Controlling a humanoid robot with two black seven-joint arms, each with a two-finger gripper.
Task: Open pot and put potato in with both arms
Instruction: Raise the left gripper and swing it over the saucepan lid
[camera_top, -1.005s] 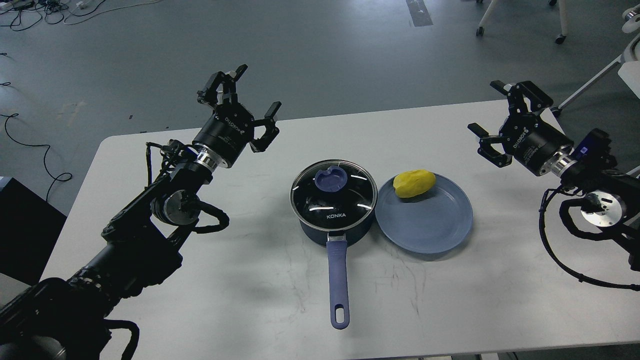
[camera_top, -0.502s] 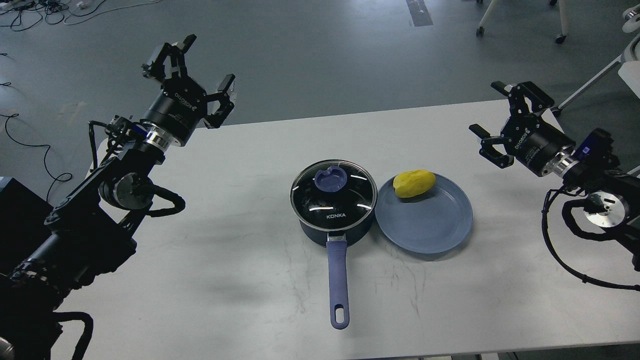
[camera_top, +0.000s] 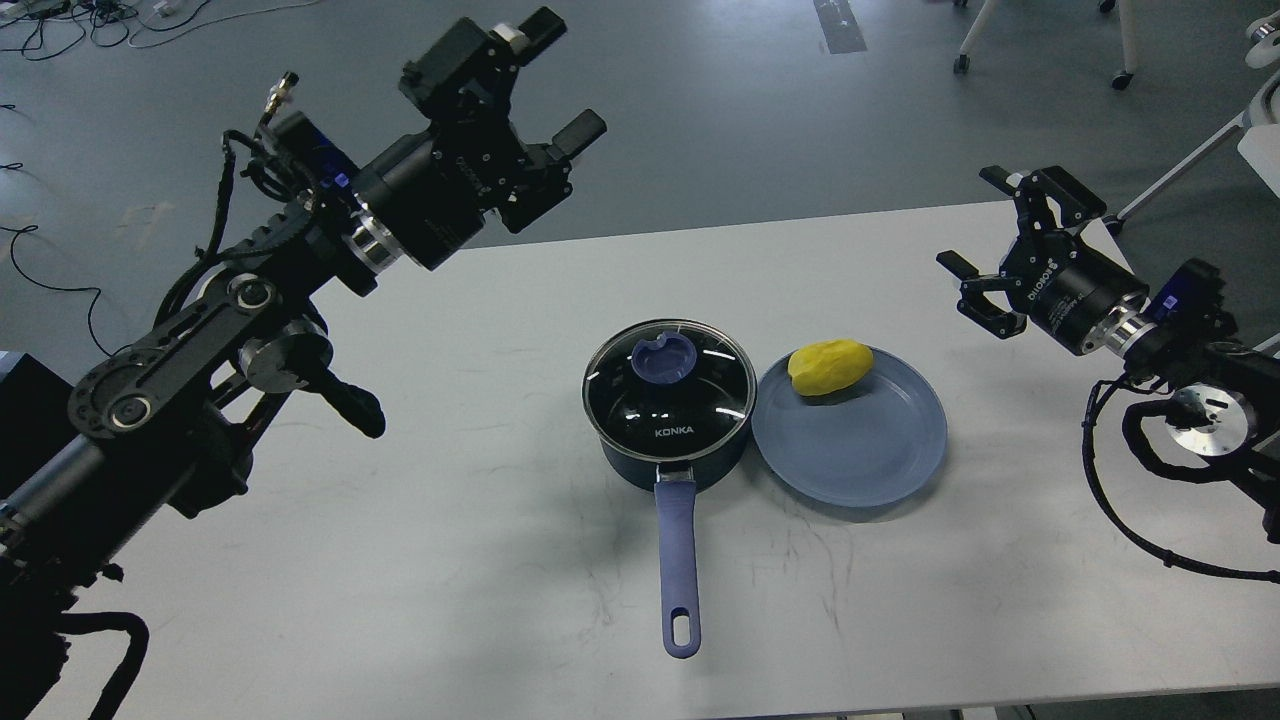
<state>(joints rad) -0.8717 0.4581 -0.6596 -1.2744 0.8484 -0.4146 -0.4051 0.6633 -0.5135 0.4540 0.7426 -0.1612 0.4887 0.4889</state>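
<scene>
A dark blue pot (camera_top: 672, 455) stands at the middle of the white table (camera_top: 460, 560), its long blue handle (camera_top: 678, 560) pointing toward me. A glass lid (camera_top: 668, 385) with a blue knob (camera_top: 663, 358) sits on it. A yellow potato (camera_top: 828, 366) lies at the back of a blue plate (camera_top: 850, 440) just right of the pot. My left gripper (camera_top: 560, 75) is open and empty, raised high above the table's far left edge, well away from the lid. My right gripper (camera_top: 975, 225) is open and empty, hovering at the far right, apart from the potato.
The grey floor lies beyond the table's far edge, with cables at the far left and chair legs (camera_top: 1170, 180) at the far right. A dark box (camera_top: 40, 440) stands left of the table.
My left arm swung left and up, then back right, and now holds its gripper higher and further right than a second ago. The right arm, pot and potato have not moved.
</scene>
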